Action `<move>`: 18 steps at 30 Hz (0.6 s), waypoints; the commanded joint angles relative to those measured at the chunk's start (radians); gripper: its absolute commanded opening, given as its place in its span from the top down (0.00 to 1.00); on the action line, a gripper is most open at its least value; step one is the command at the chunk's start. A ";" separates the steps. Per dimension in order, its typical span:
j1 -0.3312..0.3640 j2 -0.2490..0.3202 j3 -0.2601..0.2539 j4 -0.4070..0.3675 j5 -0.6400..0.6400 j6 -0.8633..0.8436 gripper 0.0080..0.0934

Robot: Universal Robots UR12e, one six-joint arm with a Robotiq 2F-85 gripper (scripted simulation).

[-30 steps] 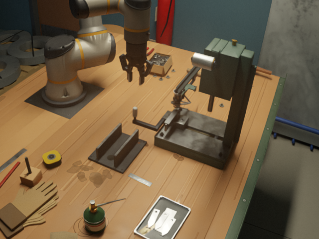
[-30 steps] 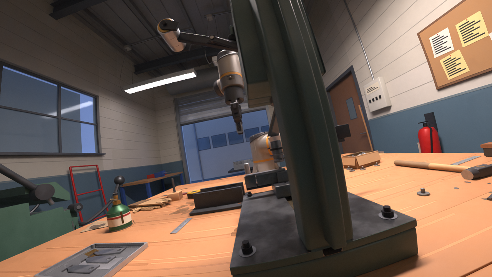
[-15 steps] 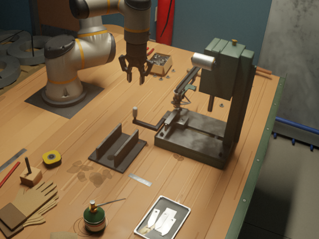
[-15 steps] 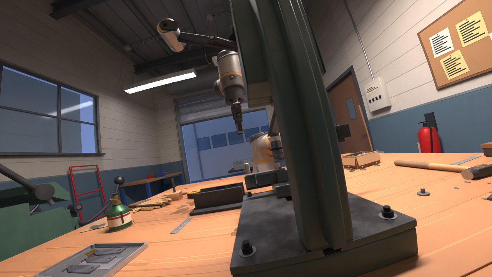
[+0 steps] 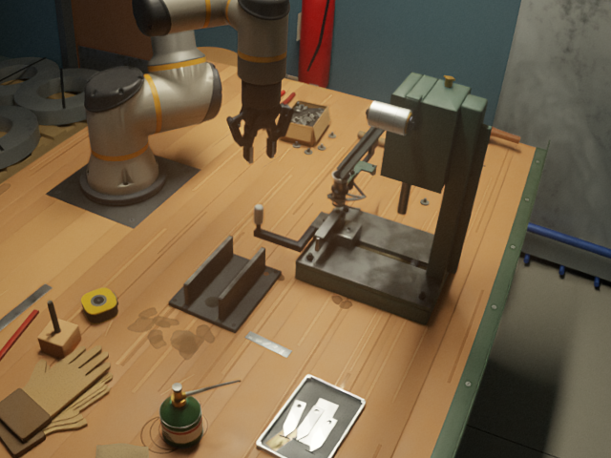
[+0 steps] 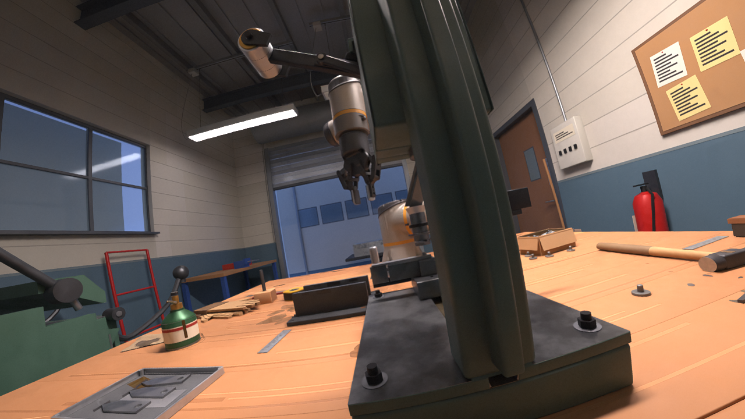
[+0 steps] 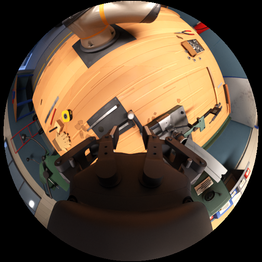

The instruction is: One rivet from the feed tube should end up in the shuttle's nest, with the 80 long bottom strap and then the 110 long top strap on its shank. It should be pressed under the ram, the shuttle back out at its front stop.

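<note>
My gripper (image 5: pixel 260 153) (image 6: pixel 363 197) (image 7: pixel 128 133) hangs high over the bench, left of the press and above the shuttle's handle, open and empty. The shuttle (image 5: pixel 329 229) sits at the front of the press base, and its crank handle with a white knob (image 5: pixel 258 214) (image 7: pixel 131 114) reaches out to the left. The slanted feed tube (image 5: pixel 353 160) comes down to a spot just above the shuttle. The ram (image 5: pixel 403 198) hangs under the green press head. A strap (image 5: pixel 268 344) lies flat on the bench in front of the grey channel fixture (image 5: pixel 225 282).
The green press column (image 5: pixel 456 197) stands tall to the right of my gripper. A tray (image 5: pixel 312 420) of several metal blanks lies near the front edge, and an oil can (image 5: pixel 180 418), a tape measure (image 5: pixel 99 301) and gloves sit front left. A box of parts (image 5: pixel 307 121) is behind.
</note>
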 commanded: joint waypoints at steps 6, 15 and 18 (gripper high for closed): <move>0.000 0.000 -0.001 0.000 0.000 -0.334 0.53; 0.000 0.000 -0.001 0.000 0.000 -0.580 0.53; 0.000 0.000 -0.001 0.000 0.000 -0.593 0.53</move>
